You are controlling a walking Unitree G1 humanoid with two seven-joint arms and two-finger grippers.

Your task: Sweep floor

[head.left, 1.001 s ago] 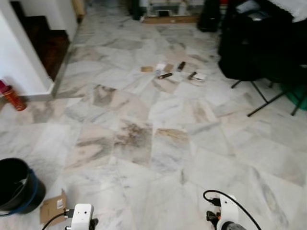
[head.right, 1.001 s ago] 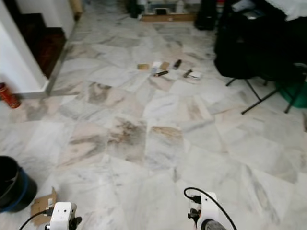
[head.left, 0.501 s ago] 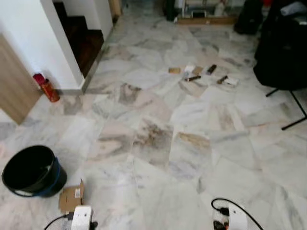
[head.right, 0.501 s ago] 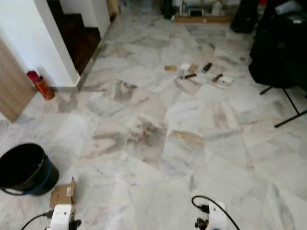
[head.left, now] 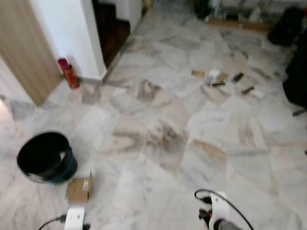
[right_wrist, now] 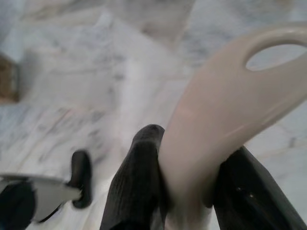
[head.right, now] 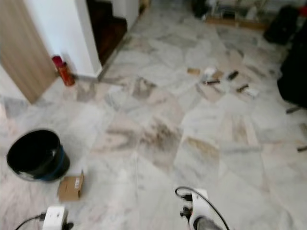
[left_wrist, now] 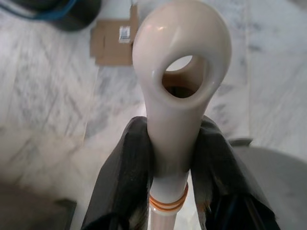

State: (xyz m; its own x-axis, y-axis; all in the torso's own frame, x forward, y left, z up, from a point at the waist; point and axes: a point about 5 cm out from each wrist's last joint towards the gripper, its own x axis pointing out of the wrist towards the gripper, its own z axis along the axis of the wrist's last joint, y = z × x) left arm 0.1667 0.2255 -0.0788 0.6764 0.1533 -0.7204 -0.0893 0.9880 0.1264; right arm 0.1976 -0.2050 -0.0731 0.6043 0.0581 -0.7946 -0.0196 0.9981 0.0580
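Several bits of litter [head.left: 225,81], small dark and tan pieces, lie together on the marble floor [head.left: 158,139] far ahead to the right. In the left wrist view my left gripper [left_wrist: 175,139] is shut on a cream plastic handle [left_wrist: 180,43] with a hanging hole at its end. Its black fingers [left_wrist: 127,163] press the stem from both sides. My right gripper [right_wrist: 192,167] is shut on a second cream handle [right_wrist: 225,96] with a similar hole. The white wrist units of both arms [head.left: 75,218] [head.left: 220,218] sit at the bottom edge of the eye views.
A black bucket [head.left: 45,157] stands on the floor at near left, with a small cardboard box [head.left: 79,188] beside it. A red can [head.left: 68,73] stands by the white wall corner, next to a wooden door [head.left: 29,48] and dark stairs [head.left: 112,26]. Black bags [head.left: 297,72] sit far right.
The camera has swung left: the litter and black bags slid right, and the bucket, box, red can and wooden door came further into view. Both arms stay low.
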